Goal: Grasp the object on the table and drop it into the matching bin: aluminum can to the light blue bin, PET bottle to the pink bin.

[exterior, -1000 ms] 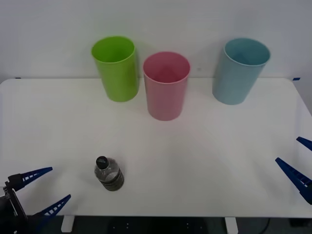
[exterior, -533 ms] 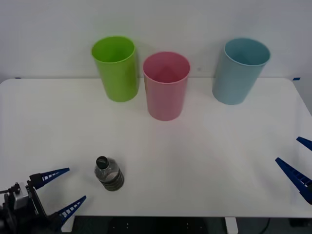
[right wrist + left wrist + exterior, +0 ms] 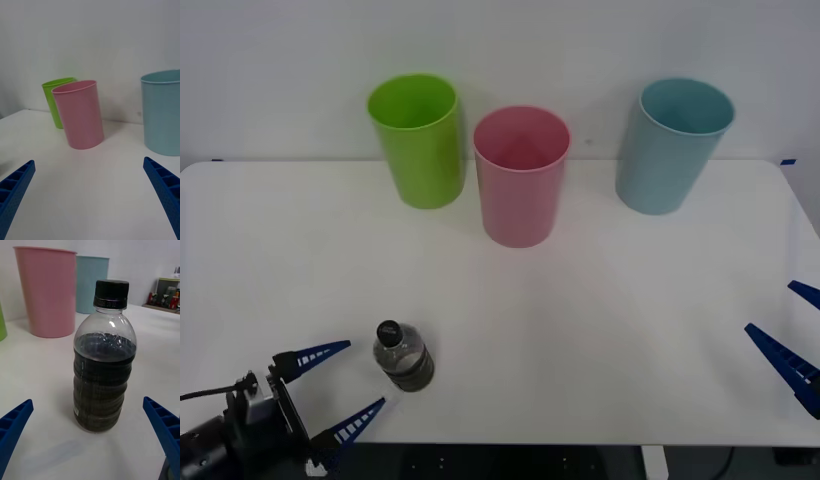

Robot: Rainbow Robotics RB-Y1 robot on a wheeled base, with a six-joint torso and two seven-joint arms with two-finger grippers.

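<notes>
White wall fills the background behind a wide white counter (image 3: 600, 300). Three tall cup-shaped bins stand upright along the far side of the counter: a lime green bin (image 3: 418, 140) toward the robot's left, a pink bin (image 3: 521, 176) in the middle and slightly nearer the robot, and a light blue bin (image 3: 672, 145) toward the right, set well apart from the other two. The green and pink bins stand close together; in the front view their sides look just short of touching.

Near the front edge of the counter, on the robot's left side, a small PET bottle (image 3: 403, 356) stands upright. It has a black screw cap, a clear shoulder and a dark lower body. It is well apart from all three bins.

The left tool (image 3: 330, 390) sits low at the front left corner of the counter, just beside the bottle, with its two blue ribbed fingers (image 3: 312, 354) spread wide and released. In the left wrist view the bottle (image 3: 104, 360) stands between the two spread fingers without touching either, with the pink bin (image 3: 47, 290) and the light blue bin (image 3: 91, 283) beyond it.

The right tool (image 3: 790, 335) rests at the right edge of the counter, also spread open and gripping nothing. Its wrist view looks across bare counter toward the pink bin (image 3: 78, 114), with the green bin (image 3: 56, 99) behind it and the light blue bin (image 3: 162, 112) to one side.
</notes>
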